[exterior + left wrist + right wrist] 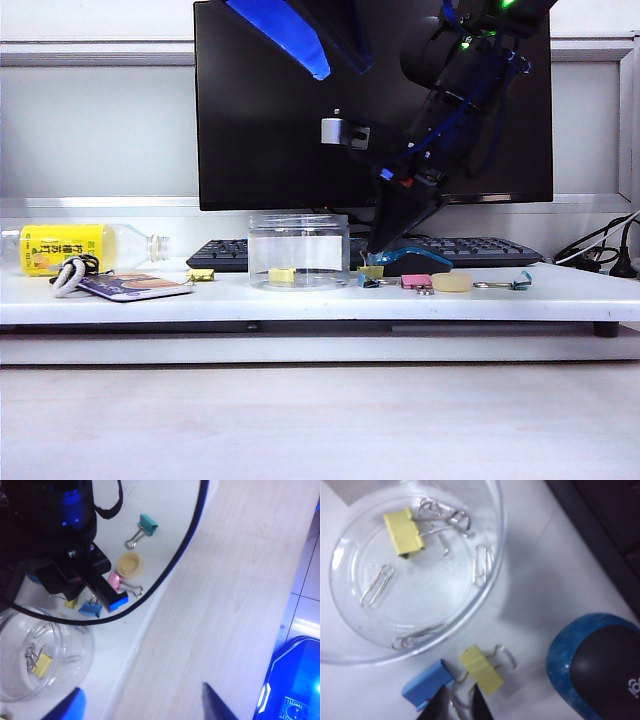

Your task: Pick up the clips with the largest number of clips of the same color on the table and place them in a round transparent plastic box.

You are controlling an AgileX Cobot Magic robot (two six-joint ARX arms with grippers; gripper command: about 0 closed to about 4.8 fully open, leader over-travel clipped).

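The jar [298,251] stands on the white shelf [300,298] in front of the monitor [280,110], and everything else is best placed from it. Inside it lies one yellow clip [403,531], on the floor of the jar among a few plain wire paper clips [376,584].

Just outside the jar's wall, on the side toward the mouse [597,665], lies a second yellow clip [481,669] with its wire handles spread. A blue clip [427,685] lies right beside it. The right gripper [456,707] has its tips down at these two clips; the jaws stand narrow, with wire handles between them, though the wrist view cuts the tips off and it is not clear whether they grip the yellow clip's handle or only straddle it. In the exterior view the right arm [440,150] slants down from the upper right to this spot.

A third yellow clip [201,274] lies on the shelf on the jar's other side, well apart, toward the bottle [75,248] and the card [135,287].

Past the blue clip, farther from the jar, come a pink clip [116,581], a pale round cap [130,565] and a teal clip [145,527], in that order.

The left gripper [140,702] hangs high up by the shelf's front edge; its jaws are spread wide with nothing between them.
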